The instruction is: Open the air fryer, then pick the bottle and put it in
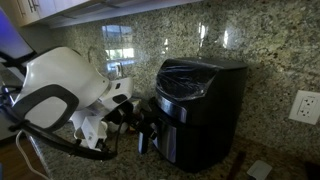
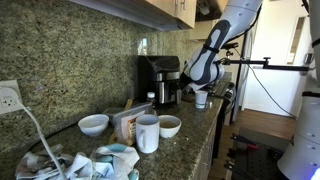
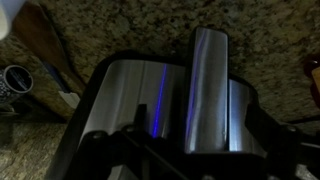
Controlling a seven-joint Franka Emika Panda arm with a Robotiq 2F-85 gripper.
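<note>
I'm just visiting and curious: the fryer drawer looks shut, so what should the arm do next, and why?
Probably close the gripper on the handle, which its open jaws already straddle. The air fryer looks shut, and the handle sits between the empty jaws in the wrist view.

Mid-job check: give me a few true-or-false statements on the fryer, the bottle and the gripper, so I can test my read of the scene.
1. The air fryer has its drawer pulled out. False: the drawer is shut.
2. The gripper is open and holds nothing, in front of the fryer. True.
3. The bottle lies inside the fryer. False: it stands on the counter beside the fryer.
4. A white cup stands on the counter. True.
</note>
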